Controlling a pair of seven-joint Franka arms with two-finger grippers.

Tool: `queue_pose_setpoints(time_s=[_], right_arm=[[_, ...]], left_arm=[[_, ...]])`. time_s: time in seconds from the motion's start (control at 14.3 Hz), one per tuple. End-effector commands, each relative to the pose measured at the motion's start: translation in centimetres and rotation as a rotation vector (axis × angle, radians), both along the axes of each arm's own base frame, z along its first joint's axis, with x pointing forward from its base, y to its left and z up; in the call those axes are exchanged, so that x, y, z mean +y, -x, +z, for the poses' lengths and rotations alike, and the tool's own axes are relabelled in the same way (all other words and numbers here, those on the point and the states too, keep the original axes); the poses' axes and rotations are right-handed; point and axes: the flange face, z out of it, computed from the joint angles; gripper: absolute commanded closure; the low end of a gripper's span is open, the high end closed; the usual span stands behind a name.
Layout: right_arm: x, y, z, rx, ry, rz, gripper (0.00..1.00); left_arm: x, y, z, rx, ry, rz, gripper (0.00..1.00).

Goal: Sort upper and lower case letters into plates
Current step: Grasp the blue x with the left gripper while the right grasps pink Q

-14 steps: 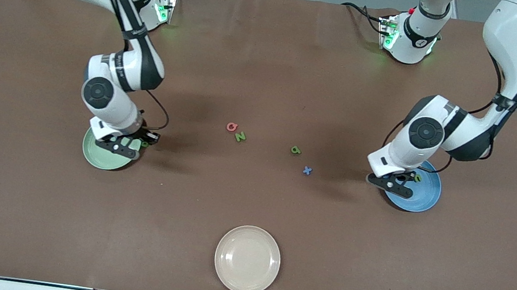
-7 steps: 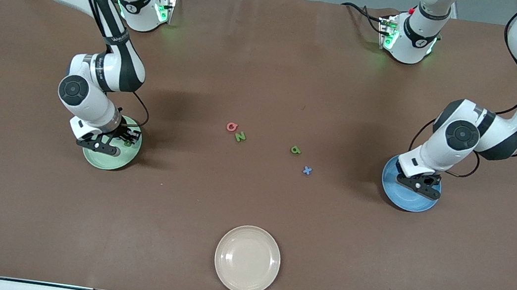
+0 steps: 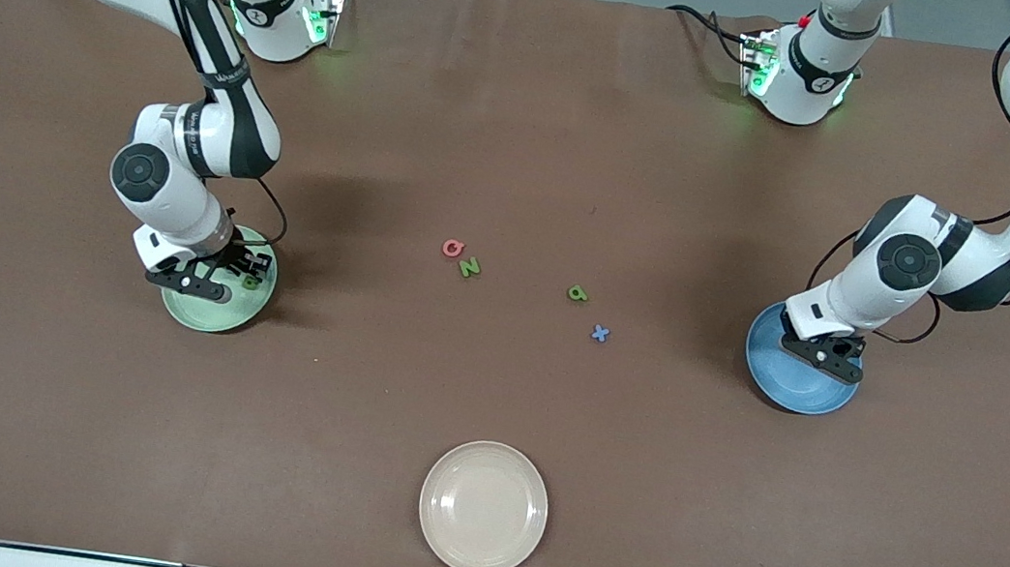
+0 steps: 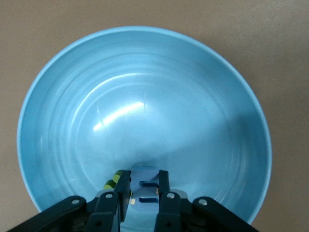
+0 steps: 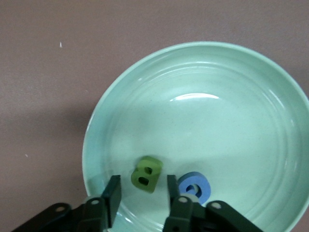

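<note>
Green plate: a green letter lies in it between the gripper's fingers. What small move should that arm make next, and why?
Probably lift straight up. The right gripper stands open around the green B, which lies in the green plate beside the blue G, so rising clears both. The left gripper, over the blue plate, is shut on a blue letter.

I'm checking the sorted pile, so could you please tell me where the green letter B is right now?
The small green toy letter B lies in the pale green round plate at the right arm's end of the table, beside the blue letter G, between the right gripper's parted jaws.
</note>
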Motion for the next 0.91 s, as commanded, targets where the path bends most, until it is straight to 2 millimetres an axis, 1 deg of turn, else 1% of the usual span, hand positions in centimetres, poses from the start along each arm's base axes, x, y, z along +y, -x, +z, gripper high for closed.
queue_pose_setpoints(time_s=[0.0, 0.07, 0.14, 0.21, 0.28, 0.49, 0.63, 0.7, 0.84], right_arm=[[0.0, -0.3, 2.0, 0.028, -0.005, 0.008, 0.0], [0.6, -0.8, 3.2, 0.056, -0.009, -0.005, 0.0], [1.3, -1.3, 4.5, 0.068, -0.008, -0.021, 0.0], [2.8, -1.4, 5.4, 0.071, -0.006, -0.033, 0.0], [4.8, -1.2, 5.8, 0.069, -0.003, -0.065, 0.0], [11.5, -0.3, 6.5, 0.041, -0.002, -0.161, 0.0], [16.6, 0.2, 7.9, 0.009, -0.014, -0.225, 0.0], [18.7, 0.4, 8.2, -0.001, -0.02, -0.252, 0.0], [22.6, 1.3, 7.3, -0.002, -0.02, -0.298, 0.0]], left_arm=[[-0.1, 0.0, 0.6, -0.019, -0.008, -0.016, 0.65], [-0.2, 0.0, 0.8, -0.023, -0.009, -0.018, 0.56], [-0.4, -0.1, 1.0, -0.027, -0.011, -0.025, 0.38], [-0.9, -0.3, 1.3, -0.033, -0.008, -0.04, 0.15], [-1.4, -0.5, 1.8, -0.042, -0.006, -0.047, 0.0], [-3.5, -1.4, 4.1, -0.058, -0.024, -0.052, 0.0], [-5.5, -2.3, 5.8, -0.056, -0.036, -0.04, 0.0], [-7.0, -2.6, 6.6, -0.061, -0.036, -0.021, 0.0], [-10.0, -3.2, 6.8, -0.069, 0.002, 0.017, 0.0]])
